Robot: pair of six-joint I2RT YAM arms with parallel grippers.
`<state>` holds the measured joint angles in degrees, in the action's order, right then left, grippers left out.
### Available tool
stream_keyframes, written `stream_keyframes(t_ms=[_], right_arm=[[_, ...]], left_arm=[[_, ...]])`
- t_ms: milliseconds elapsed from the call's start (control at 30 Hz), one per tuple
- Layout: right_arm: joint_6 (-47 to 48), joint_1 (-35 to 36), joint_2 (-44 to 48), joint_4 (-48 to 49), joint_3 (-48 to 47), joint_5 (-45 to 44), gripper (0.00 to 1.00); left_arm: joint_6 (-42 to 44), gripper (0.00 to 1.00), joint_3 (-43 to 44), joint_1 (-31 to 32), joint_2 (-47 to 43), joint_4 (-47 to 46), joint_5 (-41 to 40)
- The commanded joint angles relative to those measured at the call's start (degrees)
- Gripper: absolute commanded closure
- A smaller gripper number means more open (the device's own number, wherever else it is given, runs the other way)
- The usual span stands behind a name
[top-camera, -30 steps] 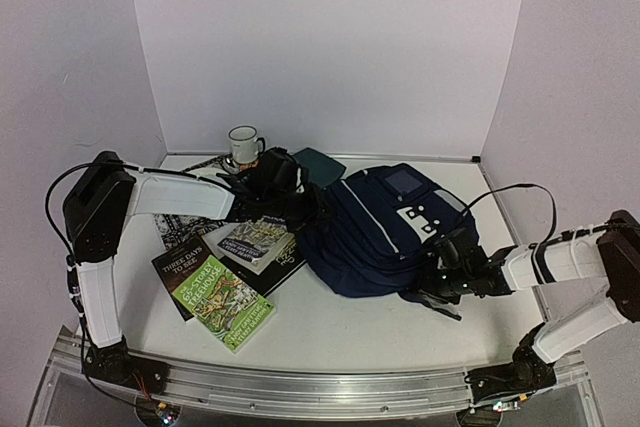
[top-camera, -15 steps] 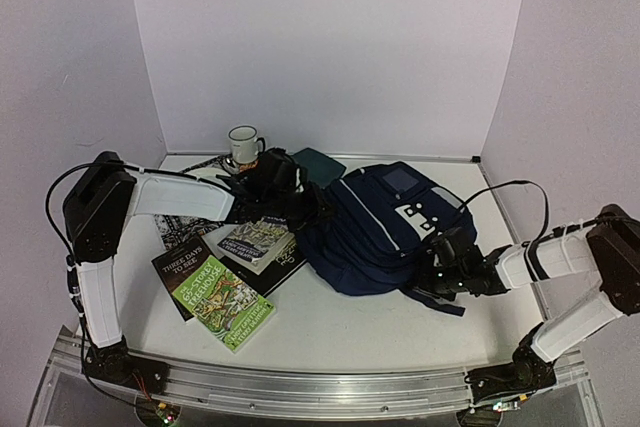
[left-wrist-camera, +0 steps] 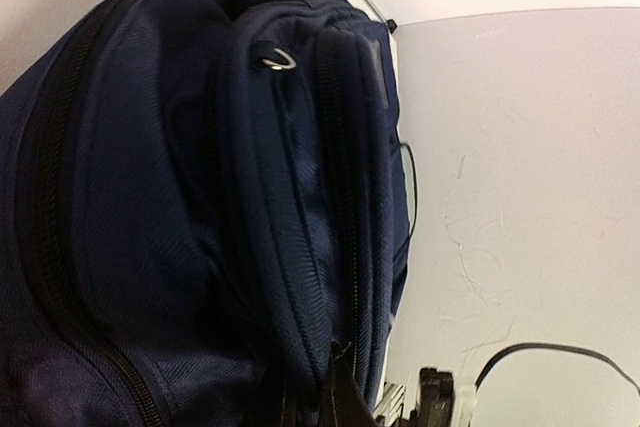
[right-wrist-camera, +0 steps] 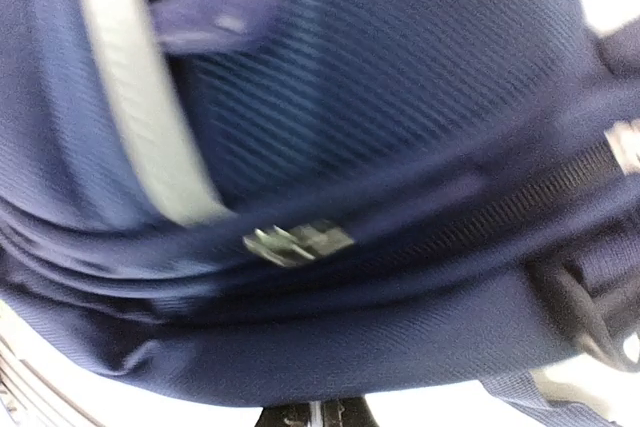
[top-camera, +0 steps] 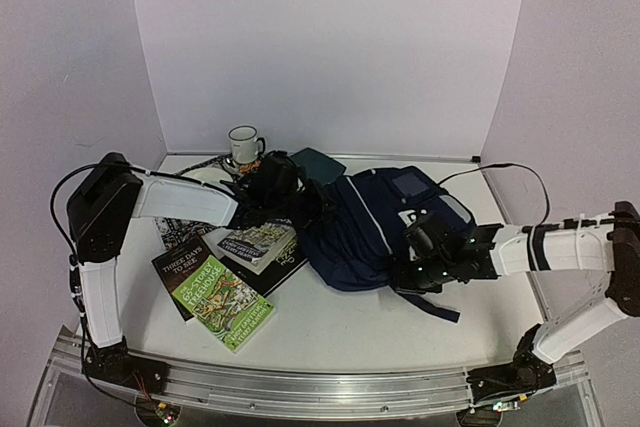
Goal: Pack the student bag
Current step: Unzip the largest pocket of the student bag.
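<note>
The student bag (top-camera: pixel 370 227) lies on the surface (top-camera: pixel 340 332), right of the books (top-camera: pixel 222 287). My left fingers (top-camera: pixel 308 209) are closed tight at its left edge, and my right fingers (top-camera: pixel 412 269) are closed at its near edge beside a zipper slider (right-wrist-camera: pixel 298 240). Whether either pinches anything I cannot tell. Opening it seems the step; next, draw that zipper along.

The dark book (top-camera: pixel 183 262) has "THREE DAYS TO SEE" on its cover.
</note>
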<state>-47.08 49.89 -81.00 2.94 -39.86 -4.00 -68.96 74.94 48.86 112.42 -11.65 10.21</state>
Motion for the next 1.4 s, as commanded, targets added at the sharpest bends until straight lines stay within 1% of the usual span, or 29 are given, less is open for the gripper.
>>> stream_keyframes(t_ms=[0, 100, 233, 300, 367, 433, 567, 767, 900, 1000, 1133, 1233, 1333, 1367], right_arm=[[2.53, 3.87, -4.81, 1.75, -9.41, 4.08, 1.0], [3.61, 5.39, -6.43, 1.32, -12.97, 6.12, 1.0], [4.85, 5.5, -2.93, -1.39, -11.03, 1.27, 1.0], [5.8, 5.45, -0.47, -2.95, -8.99, -2.24, 1.0], [6.4, 5.14, 1.77, -5.38, -7.02, -6.14, 1.0], [6.8, 4.75, 2.91, -6.26, -5.88, -7.47, 1.0], [7.97, 4.37, 2.65, -7.34, -6.68, -7.91, 1.0], [8.9, 3.76, 3.9, -9.16, -7.25, -9.27, 1.0], [9.94, 3.63, 4.76, -9.53, -7.51, -8.51, 1.0], [10.77, 3.6, 5.17, -9.53, -7.85, -7.66, 1.0], [11.31, 3.64, 5.52, -9.53, -8.09, -6.92, 1.0], [11.42, 3.62, 5.95, -9.53, -8.13, -6.57, 1.0], [11.29, 3.64, 6.49, -9.53, -8.48, -5.46, 1.0], [11.34, 3.64, 6.46, -9.53, -8.88, -4.57, 1.0]], left_arm=[[-1.92, 1.0, 0.99, 3.79, 1.92, -8.61, -0.62], [-2.46, 1.0, -0.79, 3.78, 1.59, -9.15, -1.6], [-0.84, 0.99, -4.45, 2.89, -0.95, -9.35, -4.88], [0.51, 0.9, -6.52, 1.69, -2.37, -9.28, -5.48], [2.26, 0.76, -8.12, 0.62, -3.67, -9.22, -5.51], [4.0, 0.66, -9.03, 0.07, -4.66, -9.14, -4.42], [7.66, 0.59, -11.9, 0.1, -6.85, -8.53, -0.68], [9.32, 0.54, -21.61, 0.18, -16.21, -5.73, -0.96], [6.99, 0.52, -27.0, 0.36, -20.91, -4.83, -1.96], [5.71, 0.5, -26.57, 0.53, -19.46, -4.79, -0.32], [5.7, 0.5, -21.6, 1.12, -14.01, -4.85, 2.82], [5.83, 0.5, -18.38, 1.58, -9.91, -4.79, 3.52], [4.37, 0.54, -16.98, 1.94, -7.05, -4.88, 3.66], [4.08, 0.59, -16.65, 2.27, -6.44, -4.87, 3.61]])
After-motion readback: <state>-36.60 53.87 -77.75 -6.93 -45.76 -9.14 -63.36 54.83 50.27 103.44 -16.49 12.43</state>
